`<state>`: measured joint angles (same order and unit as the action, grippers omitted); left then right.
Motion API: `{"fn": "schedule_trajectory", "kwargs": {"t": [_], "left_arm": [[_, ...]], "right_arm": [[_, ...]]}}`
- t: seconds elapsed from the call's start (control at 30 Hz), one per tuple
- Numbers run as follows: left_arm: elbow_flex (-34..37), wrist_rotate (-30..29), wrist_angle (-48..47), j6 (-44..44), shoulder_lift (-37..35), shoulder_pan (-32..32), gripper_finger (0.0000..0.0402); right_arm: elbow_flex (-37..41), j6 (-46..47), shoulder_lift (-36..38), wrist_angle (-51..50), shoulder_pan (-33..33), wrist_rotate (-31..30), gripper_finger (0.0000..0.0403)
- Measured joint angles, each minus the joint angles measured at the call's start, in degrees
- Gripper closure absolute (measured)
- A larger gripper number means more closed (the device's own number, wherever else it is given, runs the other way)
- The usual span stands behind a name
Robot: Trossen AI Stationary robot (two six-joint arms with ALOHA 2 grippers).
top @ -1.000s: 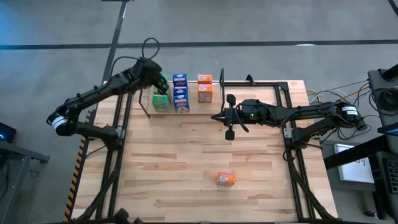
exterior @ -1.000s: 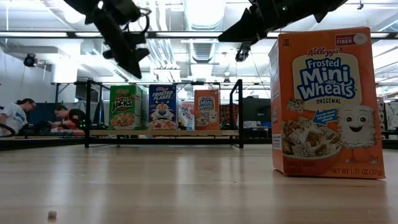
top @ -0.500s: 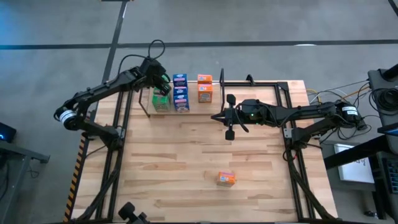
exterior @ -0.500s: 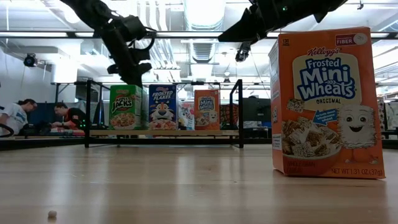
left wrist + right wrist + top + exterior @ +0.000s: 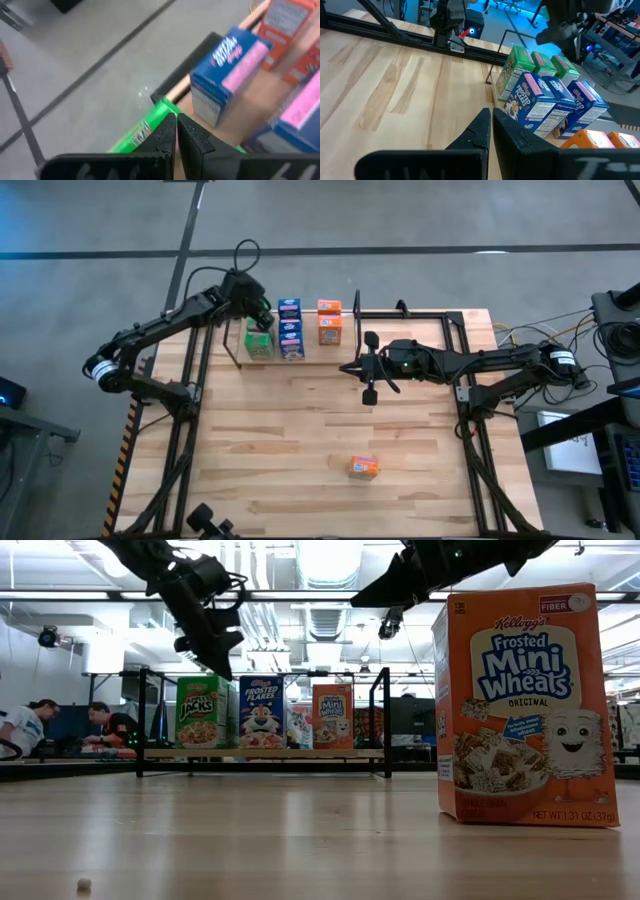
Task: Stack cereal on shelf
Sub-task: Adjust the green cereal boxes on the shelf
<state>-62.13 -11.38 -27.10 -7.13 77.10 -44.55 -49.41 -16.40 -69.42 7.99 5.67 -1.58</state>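
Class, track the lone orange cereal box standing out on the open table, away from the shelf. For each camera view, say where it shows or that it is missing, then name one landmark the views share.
High view: lone orange cereal box at lower centre, on bare table.
Low view: it fills the right side, close up.
Left wrist view: not in it.
Right wrist view: not in it.
Shared landmark: the green boxes at the shelf's end.

- Light wood plank shelf (image 5: pixel 300 361) with black wire brackets sits at the wooden desk's (image 5: pixel 300 430) far edge, carrying rows of small cardboard cereal boxes (image 5: pixel 290 330).
- One orange cardboard cereal box (image 5: pixel 363 468) stands alone, well apart, near the front.
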Motion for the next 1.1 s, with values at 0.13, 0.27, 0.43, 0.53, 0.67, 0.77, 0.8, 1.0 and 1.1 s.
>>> {"fn": "schedule_trajectory", "kwargs": {"t": [0.13, 0.27, 0.43, 0.53, 0.67, 0.77, 0.8, 1.0, 1.1], "left_arm": [[0.7, -1.8, 4.3, -0.3, 1.2, -0.4, 0.0401], [0.8, -2.9, 3.7, 0.0, 2.8, -0.4, 0.0401], [0.8, -2.9, 3.7, 0.1, 3.8, -0.3, 0.0401], [0.8, -0.9, 3.6, 1.0, 3.7, -0.1, 0.0401], [0.8, 1.8, 3.3, 2.0, 3.7, -0.1, 0.0401], [0.8, 1.8, 2.6, 2.9, 3.7, 0.0, 0.0401], [0.8, 1.8, 2.5, 3.1, 3.7, 0.0, 0.0401], [0.8, 1.5, 2.3, 3.1, 3.6, 0.0, 0.0401], [0.8, 1.5, 2.2, 3.2, 3.6, 0.0, 0.0401]], "right_arm": [[0.0, -0.1, 0.0, 0.1, 0.0, 0.0, 0.0394], [0.0, -0.1, 0.0, 0.1, 0.0, 0.0, 0.0394], [0.0, -0.1, 0.0, 0.0, 0.0, 0.0, 0.0394], [0.0, -0.1, 0.0, 0.0, 0.0, 0.0, 0.0394], [0.0, -0.1, 0.0, 0.0, 0.0, 0.0, 0.0394], [0.0, -0.1, 0.0, 0.0, 0.0, 0.0, 0.0394], [0.0, -0.1, 0.0, 0.0, 0.0, 0.0, 0.0394], [0.0, -0.1, 0.0, 0.0, 0.0, 0.0, 0.0394], [0.0, -0.3, 0.0, 0.0, 0.0, 0.0, 0.0394]]}}
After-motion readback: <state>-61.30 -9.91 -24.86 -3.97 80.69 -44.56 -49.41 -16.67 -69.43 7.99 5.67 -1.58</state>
